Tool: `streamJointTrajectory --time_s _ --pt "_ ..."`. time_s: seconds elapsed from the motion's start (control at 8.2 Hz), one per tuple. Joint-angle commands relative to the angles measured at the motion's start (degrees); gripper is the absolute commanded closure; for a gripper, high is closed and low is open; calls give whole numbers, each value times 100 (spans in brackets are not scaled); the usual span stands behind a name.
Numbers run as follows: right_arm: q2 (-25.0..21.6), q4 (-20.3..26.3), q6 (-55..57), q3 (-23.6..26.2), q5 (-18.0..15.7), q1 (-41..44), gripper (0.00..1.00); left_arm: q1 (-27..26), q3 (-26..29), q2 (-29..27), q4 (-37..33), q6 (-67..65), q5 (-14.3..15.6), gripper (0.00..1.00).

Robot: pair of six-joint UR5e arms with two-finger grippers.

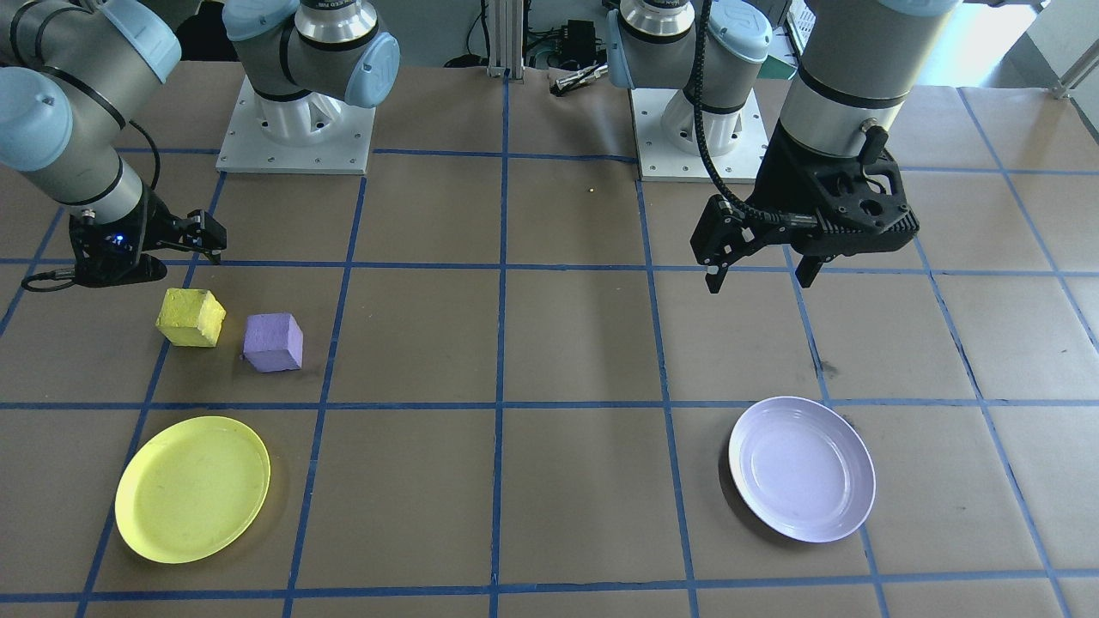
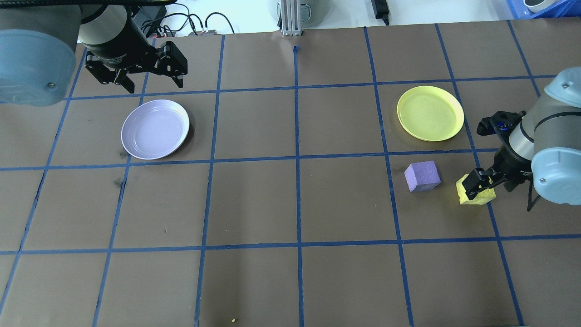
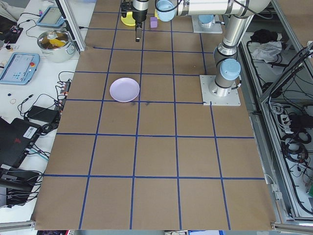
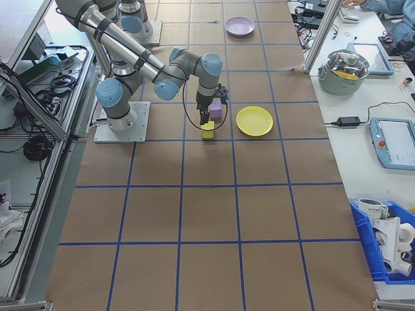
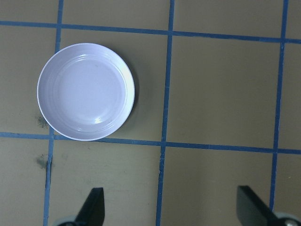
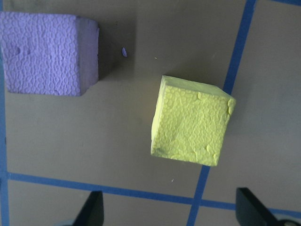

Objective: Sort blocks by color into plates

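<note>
Left end effector (image 2: 147, 81) spread wide, holding nothing, raised beside lavender plate (image 2: 155, 129). Purple block (image 2: 422, 176) near yellow plate (image 2: 430, 113) on tabletop (image 2: 295, 200). Right end effector (image 2: 479, 181) wide open, empty, above yellow block (image 6: 193, 120).

A robotics lab: two arms bolted on metal base plates (image 3: 220, 90) to a brown-papered desk (image 3: 156, 156) gridded with blue tape, flanked by aluminium framing (image 4: 319, 32), teach pendants (image 4: 395, 142), cable bundles (image 3: 293, 142) and a blue parts bin (image 4: 387, 246).
</note>
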Motion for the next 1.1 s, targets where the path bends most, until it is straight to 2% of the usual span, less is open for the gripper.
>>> streamJointTrajectory --time_s 0.0,0.12,0.24,0.49,0.61,0.85,0.98 --pt "847 -936 -72 90 174 -182 5 6 4 35 -9 40 14 0" --pt "1165 -1227 -12 99 165 -191 7 6 4 87 -18 32 23 0" --pt "1220 -1283 -28 90 165 -191 20 6 4 105 -9 32 -3 0" --pt "1212 -1169 6 47 148 -191 72 -3 13 149 -26 32 23 0" --pt "1134 -1038 24 -76 130 -165 74 -3 13 132 -9 32 23 0" --pt "1027 -110 129 -933 156 28 74 -3 13 87 0 32 14 0" --pt "1184 -10 173 -1347 130 307 73 -3 13 53 0 32 15 0"
